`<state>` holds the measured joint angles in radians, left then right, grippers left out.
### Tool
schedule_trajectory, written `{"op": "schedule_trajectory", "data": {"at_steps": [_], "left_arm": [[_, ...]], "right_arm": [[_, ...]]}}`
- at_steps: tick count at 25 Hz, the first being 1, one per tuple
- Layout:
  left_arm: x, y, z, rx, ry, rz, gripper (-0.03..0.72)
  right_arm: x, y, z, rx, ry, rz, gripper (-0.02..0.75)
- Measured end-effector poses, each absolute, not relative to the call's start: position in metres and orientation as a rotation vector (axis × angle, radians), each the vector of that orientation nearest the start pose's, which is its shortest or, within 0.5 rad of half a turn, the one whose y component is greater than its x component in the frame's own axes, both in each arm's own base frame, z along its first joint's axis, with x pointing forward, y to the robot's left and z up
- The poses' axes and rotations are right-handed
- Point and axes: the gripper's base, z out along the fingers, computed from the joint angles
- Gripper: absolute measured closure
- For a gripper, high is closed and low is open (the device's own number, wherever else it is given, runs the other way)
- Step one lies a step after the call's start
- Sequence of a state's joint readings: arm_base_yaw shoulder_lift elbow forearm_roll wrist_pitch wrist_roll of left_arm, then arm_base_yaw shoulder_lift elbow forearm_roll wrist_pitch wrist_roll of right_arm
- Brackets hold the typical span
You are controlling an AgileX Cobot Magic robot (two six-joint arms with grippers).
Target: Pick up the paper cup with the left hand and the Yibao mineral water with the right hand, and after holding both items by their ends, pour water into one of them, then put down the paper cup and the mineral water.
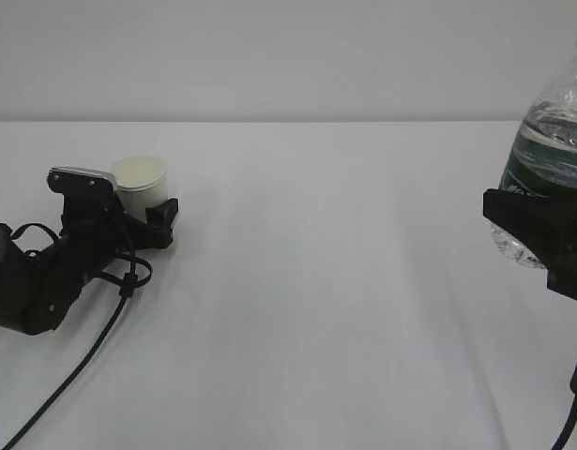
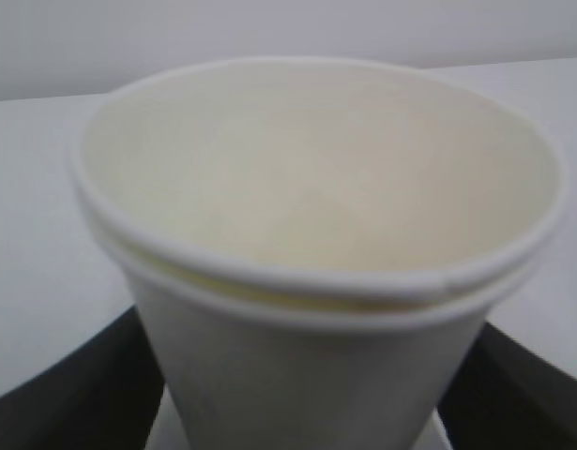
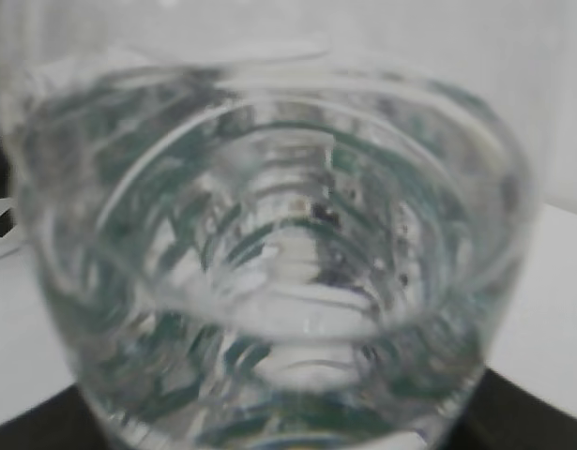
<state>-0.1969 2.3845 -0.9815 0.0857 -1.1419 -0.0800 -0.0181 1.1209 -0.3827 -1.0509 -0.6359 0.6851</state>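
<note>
A bare lab-style test bench: a plain white table (image 1: 307, 281) against a blank grey wall (image 1: 269, 56).

Matt white paper cup (image 1: 142, 185), glossy clear ribbed plastic bottle (image 1: 551, 150), smooth matt white table (image 1: 316, 281).

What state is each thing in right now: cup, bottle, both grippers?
paper cup: upright on the table, between the left fingers, looks empty.
Yibao mineral water: lifted off the table, partly filled.
left hand: around the cup; grip unclear.
right hand: shut on the bottle.
</note>
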Motion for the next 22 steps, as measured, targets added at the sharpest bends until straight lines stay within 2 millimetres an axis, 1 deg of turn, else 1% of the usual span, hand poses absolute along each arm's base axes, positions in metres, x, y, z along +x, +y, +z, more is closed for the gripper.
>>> {"op": "schedule_trajectory", "data": {"at_steps": [2,9,22], "left_arm": [[0.3983,-0.0867,0.0331,0.191,1.742,-0.244,0.075],[0.4026,-0.0875,0.0341,0.19,1.728,-0.245,0.083],[0.4022,-0.0874,0.0324,0.19,1.732,-0.245,0.106]], "right_arm": [[0.2,0.0435,0.2366,-0.594,1.738,0.307,0.321],[0.1999,0.0436,0.2365,-0.595,1.739,0.308,0.321],[0.1997,0.0441,0.237,-0.596,1.733,0.314,0.321]]}}
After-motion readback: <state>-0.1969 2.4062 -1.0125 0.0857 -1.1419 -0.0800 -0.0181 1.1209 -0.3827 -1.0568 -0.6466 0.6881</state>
